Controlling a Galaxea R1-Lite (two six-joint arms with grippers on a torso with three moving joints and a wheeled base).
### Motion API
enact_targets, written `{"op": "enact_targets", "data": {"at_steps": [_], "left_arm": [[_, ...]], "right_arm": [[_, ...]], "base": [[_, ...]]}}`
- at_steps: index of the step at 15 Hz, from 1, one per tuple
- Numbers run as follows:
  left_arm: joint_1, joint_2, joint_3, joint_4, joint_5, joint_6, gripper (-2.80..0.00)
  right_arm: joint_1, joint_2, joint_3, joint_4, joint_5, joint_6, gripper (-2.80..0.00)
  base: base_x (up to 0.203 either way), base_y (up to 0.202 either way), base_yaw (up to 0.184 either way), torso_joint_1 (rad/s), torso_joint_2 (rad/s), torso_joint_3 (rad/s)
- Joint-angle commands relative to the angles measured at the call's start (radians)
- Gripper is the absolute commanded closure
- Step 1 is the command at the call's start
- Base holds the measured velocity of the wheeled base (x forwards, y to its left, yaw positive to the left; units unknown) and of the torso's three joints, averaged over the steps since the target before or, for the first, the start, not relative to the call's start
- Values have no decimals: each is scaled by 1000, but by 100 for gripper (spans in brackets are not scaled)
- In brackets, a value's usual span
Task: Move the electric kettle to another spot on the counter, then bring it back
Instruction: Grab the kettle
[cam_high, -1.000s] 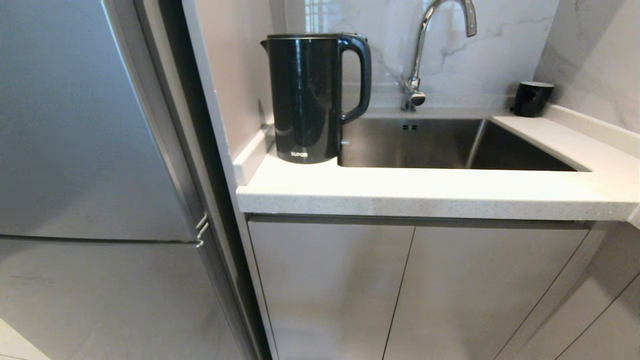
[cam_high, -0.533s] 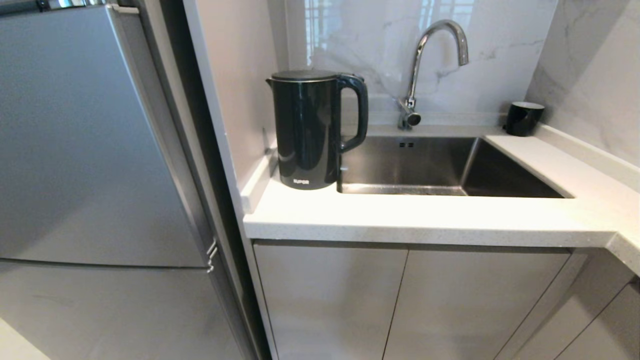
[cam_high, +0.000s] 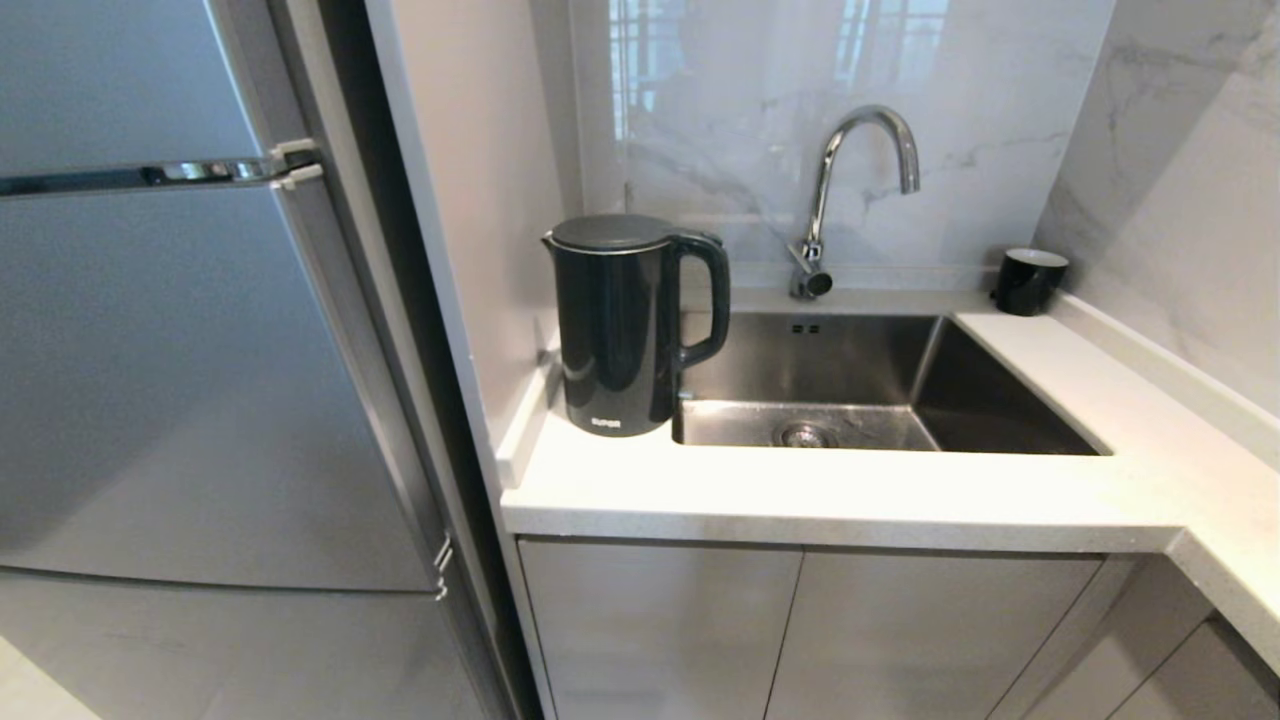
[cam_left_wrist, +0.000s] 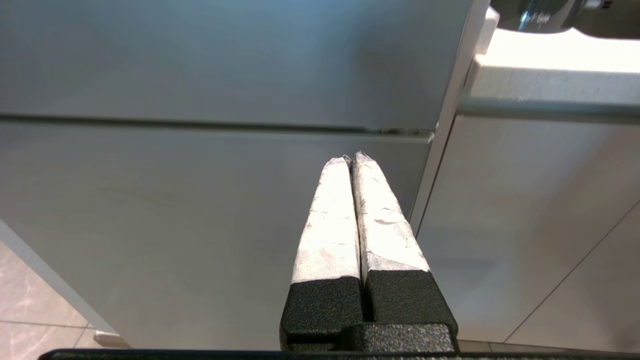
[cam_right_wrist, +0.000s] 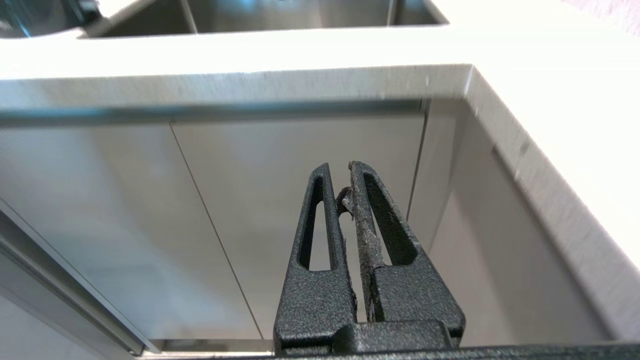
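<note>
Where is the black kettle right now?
In the head view, the electric kettle stands upright at the counter's left end, right beside the sink's left edge, its handle pointing toward the faucet.

Black kettle on a pale speckled table

The electric kettle (cam_high: 620, 330) was glossy black with white lettering; the table (cam_high: 800, 495) off-white, finely speckled; the cup (cam_high: 1028, 282) black, white inside.

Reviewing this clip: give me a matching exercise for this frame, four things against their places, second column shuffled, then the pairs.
Things:
1. electric kettle
2. black cup
3. tap
4. left gripper

Places:
A. far right corner of the counter
B. behind the sink
C. low, before the fridge door, shut
D. on the counter, left of the sink

Pairs: 1-D, 2-A, 3-B, 4-C
</note>
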Motion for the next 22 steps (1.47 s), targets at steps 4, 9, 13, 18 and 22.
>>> {"op": "enact_targets", "data": {"at_steps": [4, 9, 13, 18, 22], "left_arm": [[0, 0, 0, 0, 0, -1, 0], [0, 0, 0, -2, 0, -1, 0], [0, 0, 0, -1, 0, -1, 0], [0, 0, 0, 0, 0, -1, 0], [0, 0, 0, -2, 0, -1, 0]], "right_arm": [[0, 0, 0, 0, 0, 0, 0], [0, 0, 0, 0, 0, 0, 0], [0, 0, 0, 0, 0, 0, 0], [0, 0, 0, 0, 0, 0, 0], [0, 0, 0, 0, 0, 0, 0]], "base": [[0, 0, 0, 176, -543, -374], [0, 0, 0, 209, -593, -385], [0, 0, 0, 176, -441, -276], [0, 0, 0, 145, -360, -218], [0, 0, 0, 147, -341, -200]]}}
